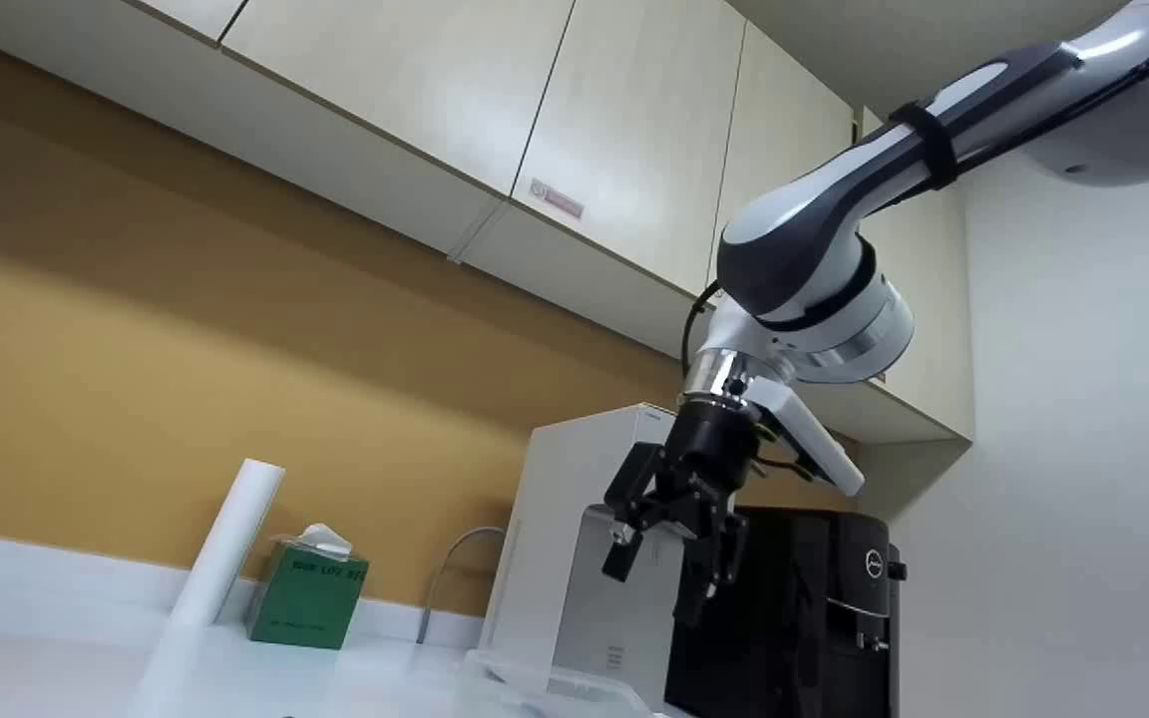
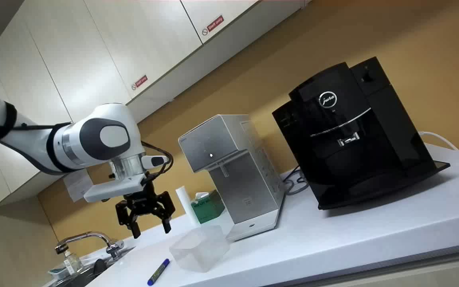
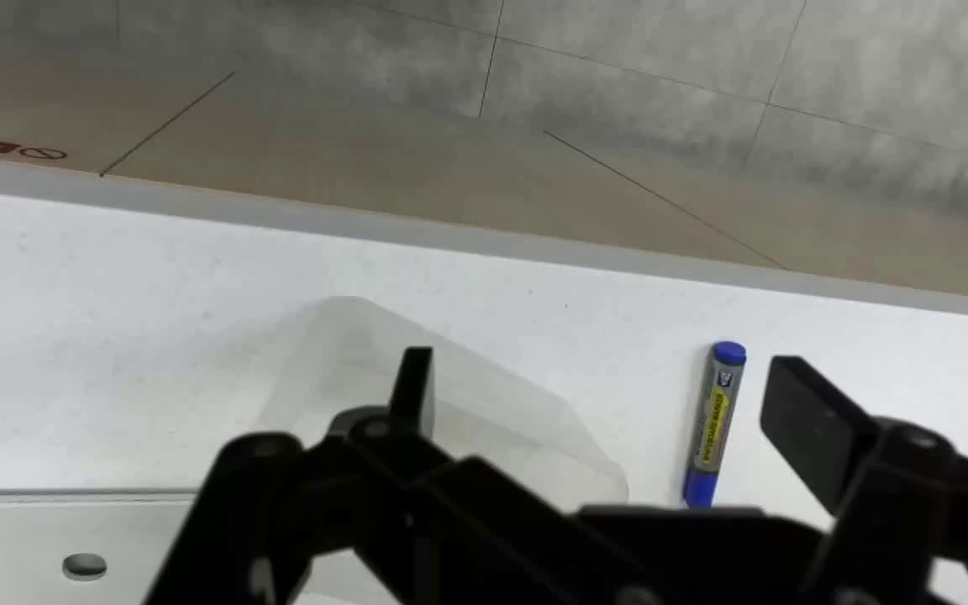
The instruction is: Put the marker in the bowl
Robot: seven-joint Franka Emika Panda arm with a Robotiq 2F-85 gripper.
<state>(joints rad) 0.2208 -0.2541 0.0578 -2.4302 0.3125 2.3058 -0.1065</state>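
The marker (image 2: 158,272), grey with blue ends and a yellow label, lies on the white counter; it also shows in the wrist view (image 3: 714,424). The bowl, a translucent plastic container (image 2: 201,249), stands beside the marker on the counter. It shows in the wrist view (image 3: 492,370), partly hidden by the left finger, and its rim shows in an exterior view (image 1: 574,680). My gripper (image 3: 606,391) is open and empty. In both exterior views the gripper (image 1: 654,586) (image 2: 151,230) is in the air above the counter. In the wrist view the marker appears between the fingers, nearer the right one.
A grey water dispenser (image 2: 243,187) stands behind the bowl, with a black coffee machine (image 2: 357,139) beside it. A green box (image 1: 310,598) and a white roll (image 1: 227,543) stand near the wall. A sink with a tap (image 2: 88,237) is at one end. Cupboards (image 1: 624,130) hang above.
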